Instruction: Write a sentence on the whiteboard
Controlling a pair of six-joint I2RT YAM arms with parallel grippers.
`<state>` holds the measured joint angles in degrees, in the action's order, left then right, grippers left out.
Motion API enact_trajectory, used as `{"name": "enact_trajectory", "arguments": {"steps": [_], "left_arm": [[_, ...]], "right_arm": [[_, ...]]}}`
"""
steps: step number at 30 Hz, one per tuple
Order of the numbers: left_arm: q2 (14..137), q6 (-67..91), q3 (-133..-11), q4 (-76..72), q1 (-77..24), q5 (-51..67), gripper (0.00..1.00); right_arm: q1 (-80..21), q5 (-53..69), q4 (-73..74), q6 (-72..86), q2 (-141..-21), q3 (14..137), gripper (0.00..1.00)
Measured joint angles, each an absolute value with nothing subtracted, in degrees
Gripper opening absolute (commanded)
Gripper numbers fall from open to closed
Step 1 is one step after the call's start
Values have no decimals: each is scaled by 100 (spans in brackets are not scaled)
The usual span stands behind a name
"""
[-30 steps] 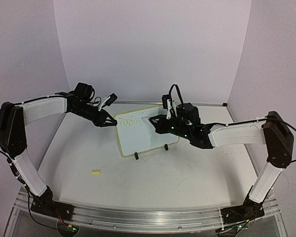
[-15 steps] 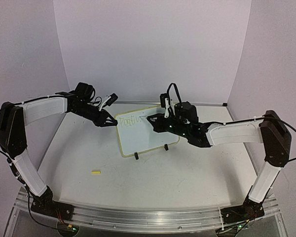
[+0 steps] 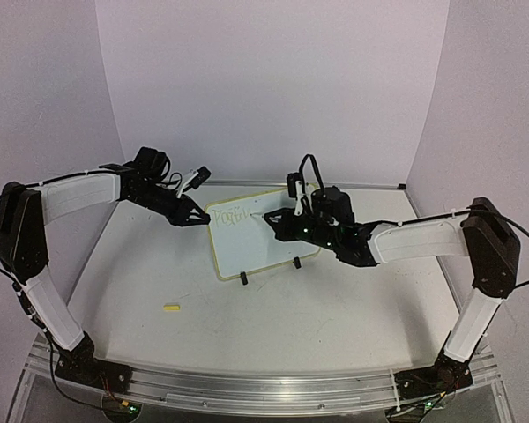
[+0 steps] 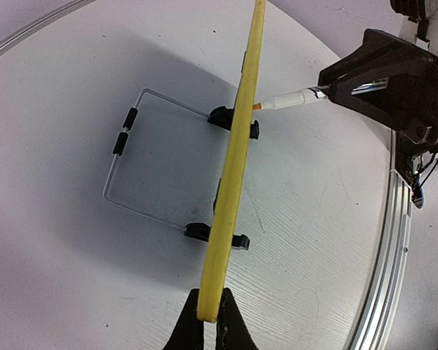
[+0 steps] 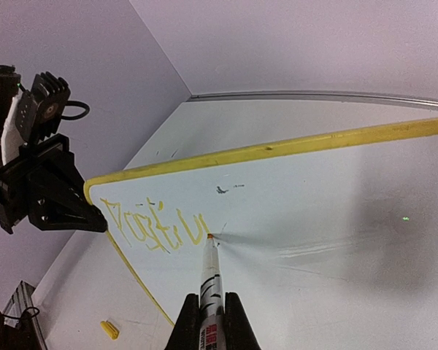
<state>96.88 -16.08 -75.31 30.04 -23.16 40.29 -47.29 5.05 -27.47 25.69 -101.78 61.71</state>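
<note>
The whiteboard point(image 3: 263, 242) stands propped at the far middle of the table point(image 3: 335, 304). My left tool point(image 4: 208, 324) is pinched tight on its left rim, steadying it. My right tool point(image 5: 211, 321) is clamped on the marker point(image 5: 209, 273), whose tip touches the board just right of the last stroke. The sentence point(image 5: 157, 224) is so far 1 short run of faint letters in the board's top left corner, which I cannot read. Most of the face is blank, so I judge the writing barely begun.
</note>
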Motion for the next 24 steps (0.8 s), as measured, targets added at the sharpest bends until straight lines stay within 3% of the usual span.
{"name": "enact_trajectory", "arguments": {"steps": [24], "left_arm": [[9688,-1612,-7533,3006,-2320,4029,0]], "right_arm": [[-4729,663,-2819,2441,-10038,6234,0]]}}
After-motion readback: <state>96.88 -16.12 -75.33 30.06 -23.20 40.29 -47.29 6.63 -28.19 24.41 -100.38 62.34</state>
